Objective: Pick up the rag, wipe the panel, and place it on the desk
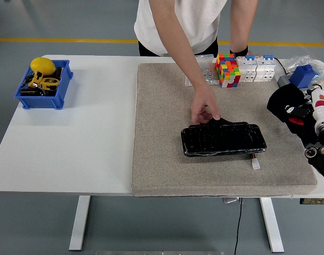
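- One person (185, 21) in a white top is standing at the far side of the white table (87, 133), one hand (205, 110) reaching down to the far edge of the single black panel (223, 139).
- The person's fingertips are touching that far edge; a dark strip under them cannot be told apart from the panel.
- The panel is lying flat near the middle of one grey mat (167, 122), which is covering the right part of the table.
- One small white connector (255, 163) is sitting just beside the panel's near right corner.
- One robot hand, the right hand (290, 109), is hovering at the mat's right edge, well apart from the panel; its fingers are closed on the black rag.
- One blue bin (43, 85) is resting at the far left, holding one yellow object (42, 66) and some tools.
- One multicoloured cube (228, 69) is standing at the mat's far edge, with a row of white blocks (256, 68) just to its right.
- One blue-topped grey box (301, 77) is sitting at the far right.
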Robot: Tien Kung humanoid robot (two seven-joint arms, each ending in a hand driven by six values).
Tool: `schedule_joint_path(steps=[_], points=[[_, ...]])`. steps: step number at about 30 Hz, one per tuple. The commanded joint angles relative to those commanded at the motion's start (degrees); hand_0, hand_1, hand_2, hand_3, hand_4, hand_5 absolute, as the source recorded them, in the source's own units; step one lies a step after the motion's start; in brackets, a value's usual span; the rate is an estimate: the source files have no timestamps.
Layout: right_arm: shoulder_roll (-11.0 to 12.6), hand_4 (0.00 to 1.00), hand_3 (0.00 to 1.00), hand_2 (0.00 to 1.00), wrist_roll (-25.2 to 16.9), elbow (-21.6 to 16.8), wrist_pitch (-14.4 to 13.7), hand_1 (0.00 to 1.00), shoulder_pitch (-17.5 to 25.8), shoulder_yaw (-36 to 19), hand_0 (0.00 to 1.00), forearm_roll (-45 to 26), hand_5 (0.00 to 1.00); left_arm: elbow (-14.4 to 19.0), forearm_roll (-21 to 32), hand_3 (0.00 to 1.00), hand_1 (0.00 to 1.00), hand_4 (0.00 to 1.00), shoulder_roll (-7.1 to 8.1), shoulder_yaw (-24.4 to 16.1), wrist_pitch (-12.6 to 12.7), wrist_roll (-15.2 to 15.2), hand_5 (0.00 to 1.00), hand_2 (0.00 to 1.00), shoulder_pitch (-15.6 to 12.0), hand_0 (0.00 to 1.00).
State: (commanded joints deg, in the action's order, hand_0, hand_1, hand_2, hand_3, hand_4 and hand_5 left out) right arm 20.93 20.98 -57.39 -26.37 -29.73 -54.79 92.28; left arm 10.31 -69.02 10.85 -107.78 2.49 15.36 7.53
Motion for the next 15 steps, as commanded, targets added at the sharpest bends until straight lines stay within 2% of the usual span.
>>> schedule_joint_path(steps=[4, 15], points=[[0.8, 0.734, 0.364, 0.342, 3.6, -2.2, 0.0, 0.308, -0.1, 0.1, 0.249, 1.3, 0.002, 0.0, -0.1, 0.607, 0.728, 0.667, 0.02, -0.2, 0.0, 0.0, 0.624, 0.731, 0.0, 0.684], [0.5, 0.734, 0.365, 0.341, 4.2, -0.6, 0.4, 0.305, -1.0, 0.4, 0.246, 1.3, 0.002, 0.0, 0.0, 0.606, 0.729, 0.667, 0.07, 0.1, 0.0, 0.0, 0.627, 0.731, 0.0, 0.684]])
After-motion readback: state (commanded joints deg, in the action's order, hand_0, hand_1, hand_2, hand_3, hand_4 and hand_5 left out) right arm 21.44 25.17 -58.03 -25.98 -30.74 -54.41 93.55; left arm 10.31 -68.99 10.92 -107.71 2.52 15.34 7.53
